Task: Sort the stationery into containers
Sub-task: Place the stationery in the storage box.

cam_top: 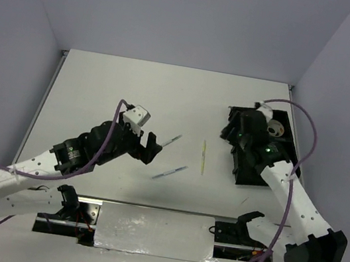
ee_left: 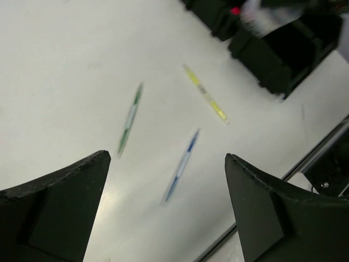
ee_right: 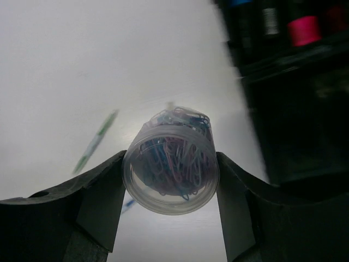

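Your right gripper [ee_right: 170, 183] holds the paper-clip tub [ee_right: 172, 155] by the right-edge tray [cam_top: 240, 174]. Your left gripper [ee_left: 166, 158], wide open, faces three unsorted items: green pen [ee_left: 130, 117], blue pen [ee_left: 181, 164], yellow stick [ee_left: 206, 94].

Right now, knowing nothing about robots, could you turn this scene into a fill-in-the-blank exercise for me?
1. The right end effector grips a clear tub full of coloured ____.
2. The left end effector holds nothing, and its jaws are ____.
3. Loose on the table lie a green pen, a blue pen and a stick coloured ____.
4. The organiser tray at the right side is coloured ____.

Missing words: paper clips; open; yellow; black.
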Robot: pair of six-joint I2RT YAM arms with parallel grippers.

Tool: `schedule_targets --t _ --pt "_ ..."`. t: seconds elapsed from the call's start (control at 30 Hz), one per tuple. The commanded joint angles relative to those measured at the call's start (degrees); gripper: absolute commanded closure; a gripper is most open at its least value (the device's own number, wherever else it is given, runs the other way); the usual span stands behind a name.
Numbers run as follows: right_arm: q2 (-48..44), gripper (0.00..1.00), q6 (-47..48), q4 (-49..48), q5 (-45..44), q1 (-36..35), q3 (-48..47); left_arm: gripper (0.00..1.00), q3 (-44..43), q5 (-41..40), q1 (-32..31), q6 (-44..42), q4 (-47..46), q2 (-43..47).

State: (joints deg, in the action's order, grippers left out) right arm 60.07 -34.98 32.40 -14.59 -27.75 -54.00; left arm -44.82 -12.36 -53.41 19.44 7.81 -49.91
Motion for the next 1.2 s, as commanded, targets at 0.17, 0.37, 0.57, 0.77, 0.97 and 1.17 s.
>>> schedule_targets --t 0.17,0.37,0.57,0.77,0.97,1.17 --pt "2.1 1.0 8.2 3.1 -1.7 33.3 -6.4 0.01 -9.6 -9.8 -0.1 9.3 28.8 4.3" --pt "5.9 0.99 8.6 2.0 -1.8 42.8 -7.4 0.01 -6.8 -11.8 0.0 3.9 29.0 7.3" --pt "7.2 0.98 9.2 -1.2 -0.3 45.1 -2.5 0.01 -4.0 -11.6 -0.1 4.2 27.0 9.3" --pt "8.1 0.94 9.8 -3.7 -0.9 46.3 1.0 0.01 -3.2 -11.8 -0.1 4.6 26.5 9.7" --pt "10.9 0.9 9.8 -5.1 -0.7 47.6 1.6 0.01 -3.3 -11.5 -0.2 4.7 26.6 7.7" --pt "16.0 0.86 9.8 -6.3 0.6 48.8 0.9 0.01 -3.2 -12.0 -0.7 5.3 27.0 8.0"
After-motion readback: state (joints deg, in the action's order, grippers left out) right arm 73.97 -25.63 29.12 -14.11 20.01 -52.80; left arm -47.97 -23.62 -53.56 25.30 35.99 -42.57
